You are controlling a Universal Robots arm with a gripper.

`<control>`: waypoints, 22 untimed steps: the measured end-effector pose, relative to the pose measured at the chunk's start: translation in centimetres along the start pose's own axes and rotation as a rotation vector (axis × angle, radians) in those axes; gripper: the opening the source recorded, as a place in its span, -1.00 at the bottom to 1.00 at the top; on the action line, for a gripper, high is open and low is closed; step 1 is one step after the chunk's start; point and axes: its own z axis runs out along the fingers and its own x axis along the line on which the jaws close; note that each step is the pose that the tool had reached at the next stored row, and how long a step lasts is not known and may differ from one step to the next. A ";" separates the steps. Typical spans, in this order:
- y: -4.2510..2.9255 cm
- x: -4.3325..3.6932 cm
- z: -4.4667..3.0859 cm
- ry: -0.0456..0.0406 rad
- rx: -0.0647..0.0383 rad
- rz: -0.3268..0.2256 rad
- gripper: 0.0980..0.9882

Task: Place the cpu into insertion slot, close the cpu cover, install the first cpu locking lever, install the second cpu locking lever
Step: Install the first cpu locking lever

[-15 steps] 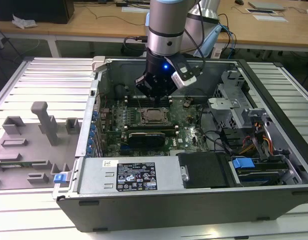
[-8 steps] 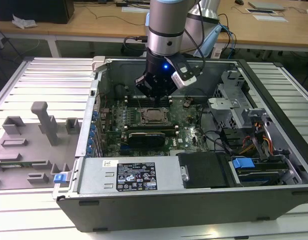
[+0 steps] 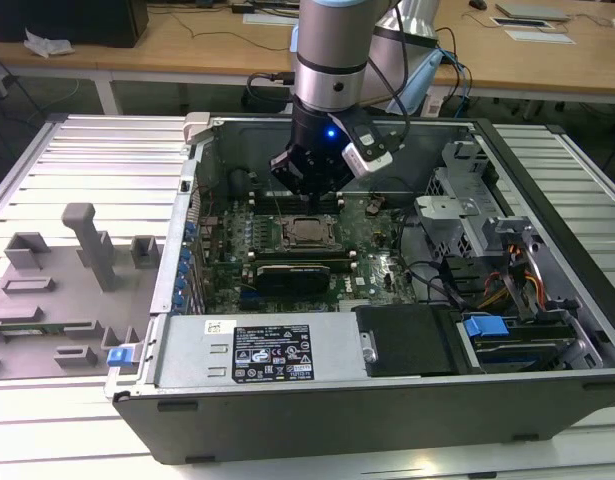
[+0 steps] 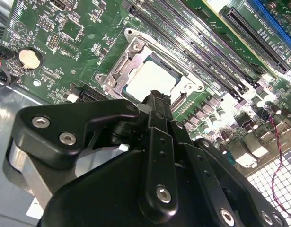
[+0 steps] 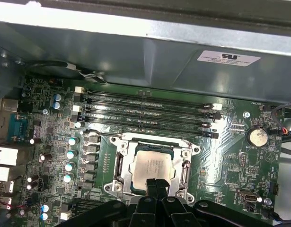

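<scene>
The black claw point(image 5: 157, 188) has its two fingers pressed together with nothing between them. The tips hang over the nearest edge of the small, pale silvery square cpu point(image 5: 152, 165); whether they touch it I cannot tell. The chip lies flat in the square dark insertion slot point(image 5: 150, 144) just under and ahead of the tips. The thin silver metal cpu cover point(image 5: 185, 163), with its square window, looks folded down around the chip. Whether the wire levers at the frame's sides are hooked, I cannot make out.

To my eye this is pushing work on the cover and its levers. The joined tips should bear on the metal frame or the lever wire, never on the chip's face. They should come down straight and gently, so nothing skids onto the green circuit board point(image 5: 240, 156) or the long black memory slots point(image 5: 150, 113) just beyond the socket.

In the exterior view the silver-and-grey arm point(image 3: 332, 60) drops almost vertically into the open grey computer case point(image 3: 387, 420). Its wrist points down and the claw hangs above the socket.
</scene>
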 end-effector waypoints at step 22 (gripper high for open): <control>0.20 1.17 -1.92 -0.0198 0.003 -0.001 -0.98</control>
